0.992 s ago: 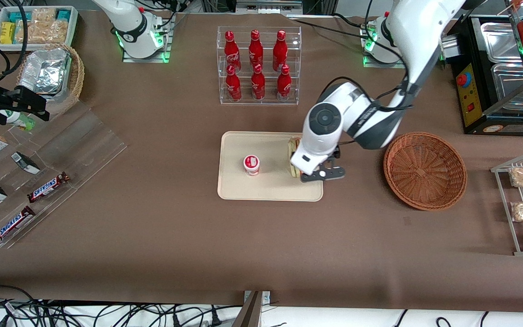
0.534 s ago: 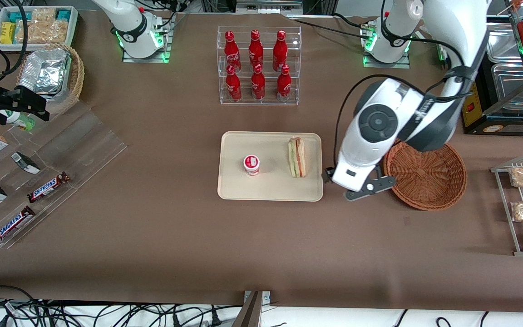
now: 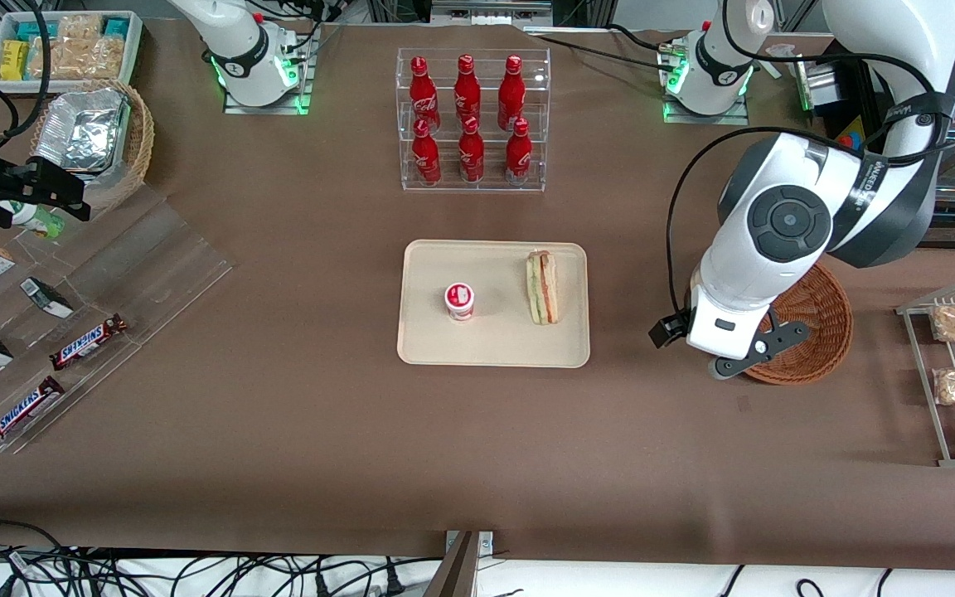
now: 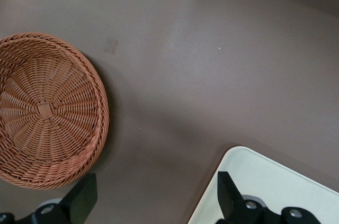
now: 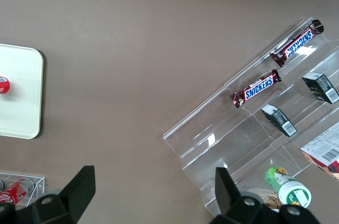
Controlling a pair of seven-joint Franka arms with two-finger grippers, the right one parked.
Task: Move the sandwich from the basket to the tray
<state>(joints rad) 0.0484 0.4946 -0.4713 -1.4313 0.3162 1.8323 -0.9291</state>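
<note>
Sandwich (image 3: 542, 288) lies on tray (image 3: 436, 344), 3 o'clock of the cup (image 3: 459, 300). Basket (image 4: 45, 110) holds nothing. Gripper (image 4: 153, 203) hangs above bare table between tray and basket, fingers spread wide, holding nothing. Placement looks done; nothing left but retreat.
</note>
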